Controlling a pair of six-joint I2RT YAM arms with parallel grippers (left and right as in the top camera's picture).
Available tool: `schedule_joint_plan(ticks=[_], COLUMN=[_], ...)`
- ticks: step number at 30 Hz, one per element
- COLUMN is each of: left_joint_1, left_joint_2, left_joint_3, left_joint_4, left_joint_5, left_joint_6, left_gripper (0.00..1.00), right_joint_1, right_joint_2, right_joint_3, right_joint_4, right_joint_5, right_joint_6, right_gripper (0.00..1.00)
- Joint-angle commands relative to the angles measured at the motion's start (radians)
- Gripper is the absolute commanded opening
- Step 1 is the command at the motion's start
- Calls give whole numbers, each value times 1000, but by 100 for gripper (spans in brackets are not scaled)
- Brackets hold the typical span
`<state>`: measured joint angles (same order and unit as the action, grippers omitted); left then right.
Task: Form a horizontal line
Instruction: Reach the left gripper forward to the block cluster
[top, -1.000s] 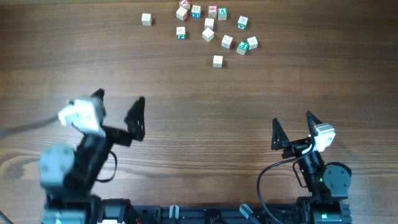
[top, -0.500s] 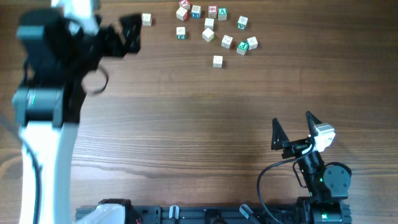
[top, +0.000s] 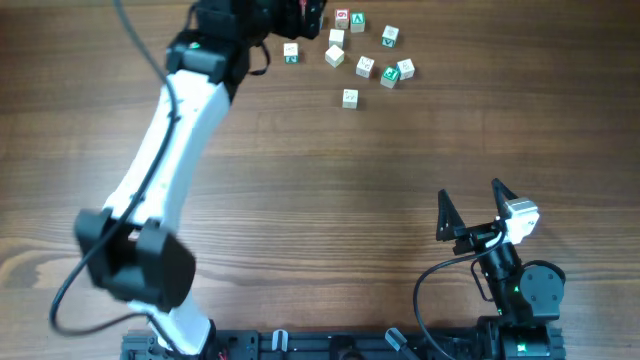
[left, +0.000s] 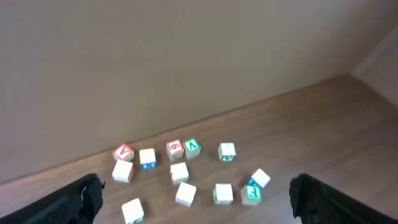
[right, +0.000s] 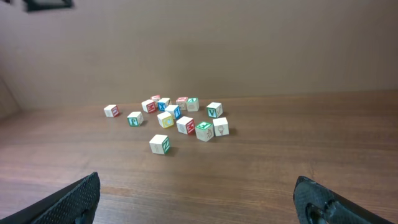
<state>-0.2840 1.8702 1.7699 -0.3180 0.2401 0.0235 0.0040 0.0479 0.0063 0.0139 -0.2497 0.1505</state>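
Wood tabletop (top: 350, 180), cubes (left: 179, 172) scattered at far edge, no line yet. I read left gripper (left: 196, 200), fingers spread over them, as lining up a pick; right gripper (top: 469, 196) idles, spread.

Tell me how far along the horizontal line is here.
Done: nothing. The cubes lie scattered, and no three can be seen touching in a row. In hand: the left gripper hovers open and empty by the cluster, while the right gripper sits open, far from them. Left: every pick and placement of the line.
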Motion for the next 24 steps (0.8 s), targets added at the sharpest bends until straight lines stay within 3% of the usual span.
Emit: schedule_joint_plan(ticks=[1, 12, 24], left_joint_1=[-22, -46, -50], left_joint_2=[120, 436, 595], left_joint_3=[22, 22, 22], left_joint_4=[41, 252, 338], left_joint_5=[-20, -21, -20], left_joint_6=[26, 26, 26], left_gripper=[100, 100, 100], right_joint_1=[-2, -2, -2], right_joint_2=[2, 2, 2], right_joint_3=[1, 1, 1], right_joint_4=[2, 2, 2], right_joint_5=[9, 9, 9], right_joint_6=[-19, -19, -19], right_gripper=[100, 100, 100])
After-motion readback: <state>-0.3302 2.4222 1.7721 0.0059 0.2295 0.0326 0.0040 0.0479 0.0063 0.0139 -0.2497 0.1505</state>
